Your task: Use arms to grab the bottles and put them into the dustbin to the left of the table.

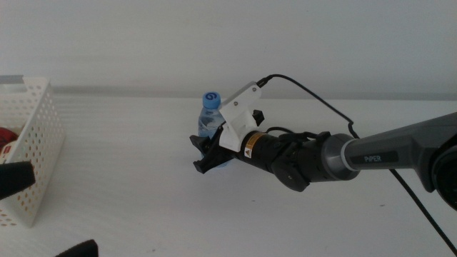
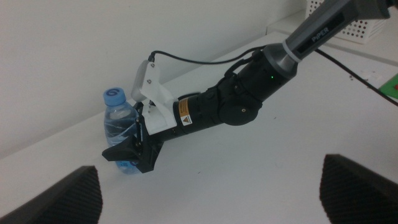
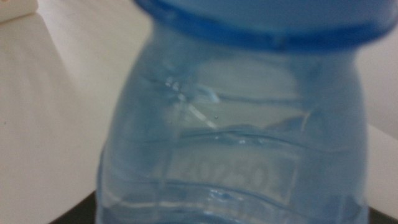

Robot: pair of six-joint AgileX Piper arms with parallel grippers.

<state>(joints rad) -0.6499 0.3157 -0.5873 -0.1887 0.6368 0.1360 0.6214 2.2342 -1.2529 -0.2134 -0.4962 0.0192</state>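
Note:
A small clear water bottle with a blue cap stands upright on the white table, near its middle. My right gripper reaches in from the right, its black jaws pressed on both sides of the bottle's lower body. The right wrist view is filled by the bottle at very close range. The white perforated dustbin stands at the left edge, with something red inside. My left gripper waits high at the front left, open and empty.
A white perforated basket shows behind the right arm in the left wrist view, with a green object at that picture's edge. The right arm's black cable loops above the table to the right of the bottle.

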